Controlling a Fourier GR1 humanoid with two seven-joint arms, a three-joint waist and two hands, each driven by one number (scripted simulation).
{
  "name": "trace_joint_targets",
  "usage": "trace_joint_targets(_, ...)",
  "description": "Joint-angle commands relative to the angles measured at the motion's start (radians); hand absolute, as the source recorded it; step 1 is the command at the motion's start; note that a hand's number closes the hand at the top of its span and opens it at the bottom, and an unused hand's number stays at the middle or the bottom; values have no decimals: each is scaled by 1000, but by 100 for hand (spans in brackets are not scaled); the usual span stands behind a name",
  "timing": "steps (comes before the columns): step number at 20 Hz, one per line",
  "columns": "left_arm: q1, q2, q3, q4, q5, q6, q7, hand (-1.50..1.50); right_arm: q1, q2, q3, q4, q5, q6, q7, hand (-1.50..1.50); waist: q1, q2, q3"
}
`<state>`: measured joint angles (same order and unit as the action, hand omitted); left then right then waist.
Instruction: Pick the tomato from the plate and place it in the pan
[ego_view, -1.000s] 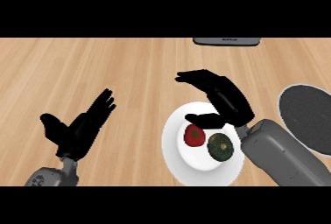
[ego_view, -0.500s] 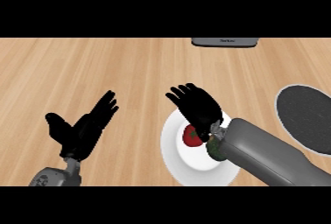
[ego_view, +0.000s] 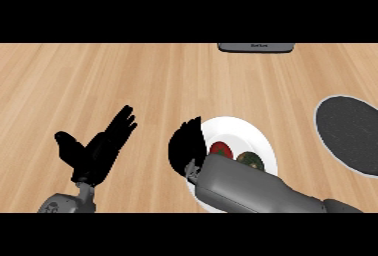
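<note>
Head view: tomato (ego_view: 220, 149) on plate (ego_view: 240, 127), illegible label (ego_view: 258, 45)

text: none legible | grey object (ego_view: 256, 47) (top edge): faint mark, perhaps lettering, unreadable

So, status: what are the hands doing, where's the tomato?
Left hand open, resting. Right hand open at left rim of plate. Tomato on it, ungrasped. Pan unobstructed.

2 grey forearms (ego_view: 251, 187), smooth, rounded; left hand (ego_view: 92, 155), right hand (ego_view: 184, 147) both black.
</note>
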<state>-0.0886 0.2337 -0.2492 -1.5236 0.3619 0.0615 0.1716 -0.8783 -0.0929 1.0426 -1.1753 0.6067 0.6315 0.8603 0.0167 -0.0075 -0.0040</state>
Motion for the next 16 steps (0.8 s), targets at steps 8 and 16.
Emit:
trace_joint_targets(8,32,-2,-4,-15,-12,-34,-7,0,55,91,77,77,-49,46,267,-150,7,8,3)
trace_joint_targets(16,20,-3,28,-28,-18,-24,9,0,61,92,90,29,37,129,319,-150,-17,3,3)
